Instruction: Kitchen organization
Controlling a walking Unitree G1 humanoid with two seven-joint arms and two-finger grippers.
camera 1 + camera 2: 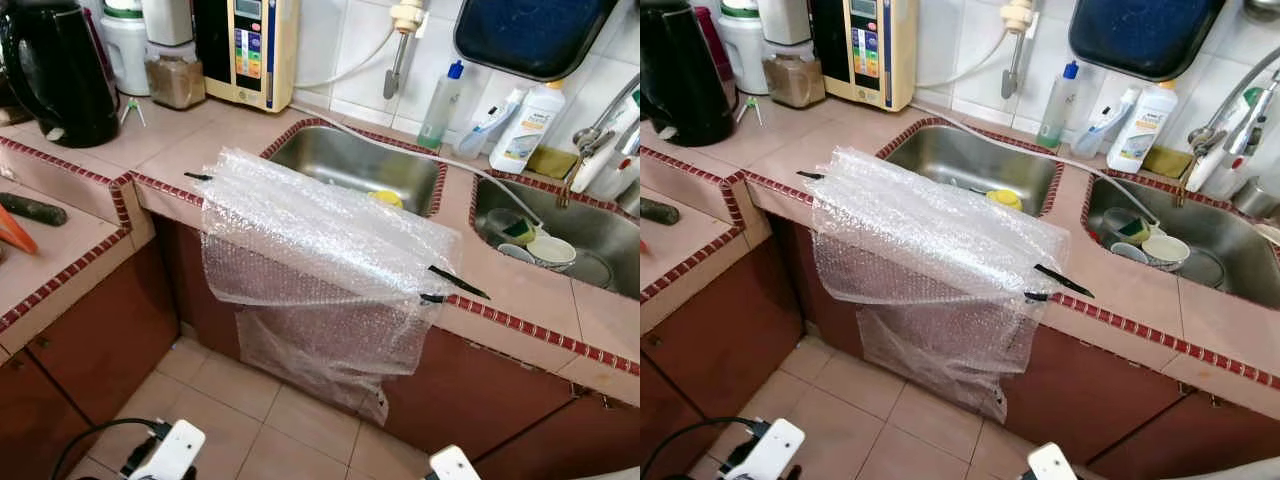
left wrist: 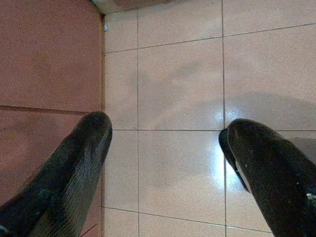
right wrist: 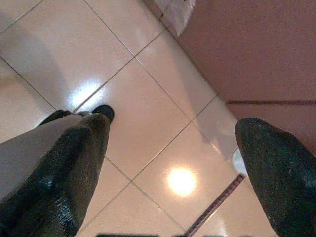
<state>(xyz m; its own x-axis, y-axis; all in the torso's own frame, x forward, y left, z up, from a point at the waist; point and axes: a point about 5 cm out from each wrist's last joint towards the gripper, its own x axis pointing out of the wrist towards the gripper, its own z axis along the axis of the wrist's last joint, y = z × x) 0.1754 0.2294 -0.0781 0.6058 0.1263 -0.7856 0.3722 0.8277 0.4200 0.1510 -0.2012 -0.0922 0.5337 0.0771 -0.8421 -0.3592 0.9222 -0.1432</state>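
A big sheet of clear bubble wrap [image 1: 320, 250] lies over the front edge of the tiled counter [image 1: 520, 290] and hangs down the brown cabinet front. Thin black strips poke out at its right end [image 1: 455, 283] and left end [image 1: 197, 177]. Behind it is a steel sink [image 1: 340, 155] with a yellow item [image 1: 387, 198] inside. Both arms hang well above the floor. My left gripper [image 2: 165, 131] is open over pale floor tiles beside a cabinet. My right gripper [image 3: 173, 123] is open too, holding nothing.
A second sink [image 1: 600, 235] on the right holds bowls and a sponge. A black kettle [image 1: 60, 75], a water purifier [image 1: 245, 50] and jars stand at the back left. Cleaning bottles [image 1: 525, 125] line the wall. A lower counter [image 1: 50, 250] juts out on the left.
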